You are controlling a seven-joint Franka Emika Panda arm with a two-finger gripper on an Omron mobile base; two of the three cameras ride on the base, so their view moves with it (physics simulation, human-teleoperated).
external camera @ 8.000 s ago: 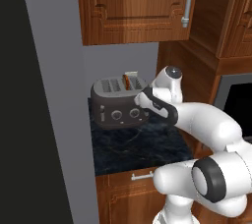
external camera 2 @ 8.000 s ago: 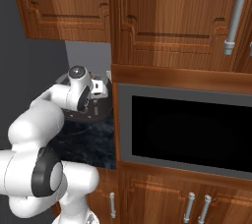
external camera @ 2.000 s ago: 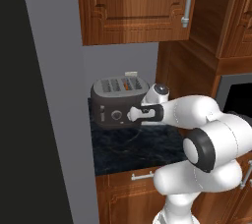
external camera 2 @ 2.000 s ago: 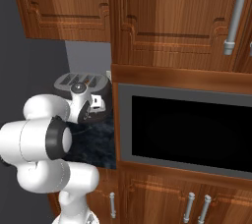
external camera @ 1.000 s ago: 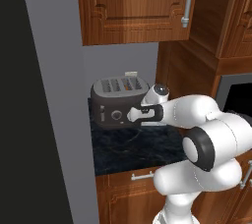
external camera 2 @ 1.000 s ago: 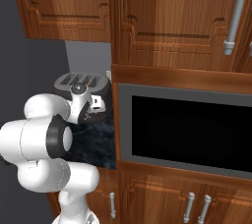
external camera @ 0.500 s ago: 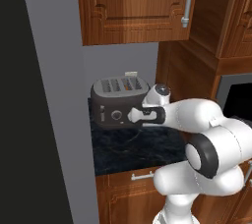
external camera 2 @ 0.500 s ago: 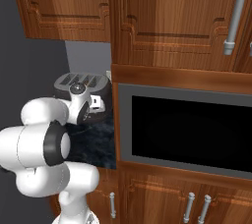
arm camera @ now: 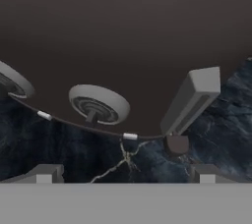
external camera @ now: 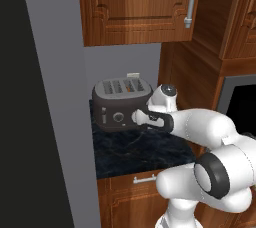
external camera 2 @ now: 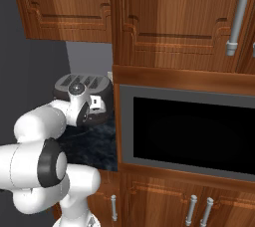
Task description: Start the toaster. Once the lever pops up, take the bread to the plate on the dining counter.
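Note:
The toaster stands on a small dark marble counter, dark grey with a silver slotted top. A tan sliver of the bread shows in a right-hand slot, sunk low. My gripper is open, right at the toaster's front near its right end. In the hand view the dark front looms close, with a round knob and the grey lever near the toaster's lower edge. The gripper holds nothing, its fingertips wide apart. The plate and the dining counter are out of view.
Wooden wall cabinets hang low over the toaster. A tall wood panel closes in its right side, with a black-fronted built-in oven beyond. A grey wall bounds the left. A drawer handle sits below the counter edge.
The gripper has stayed open at the toaster's front. The elbow has swung down and toward the camera.

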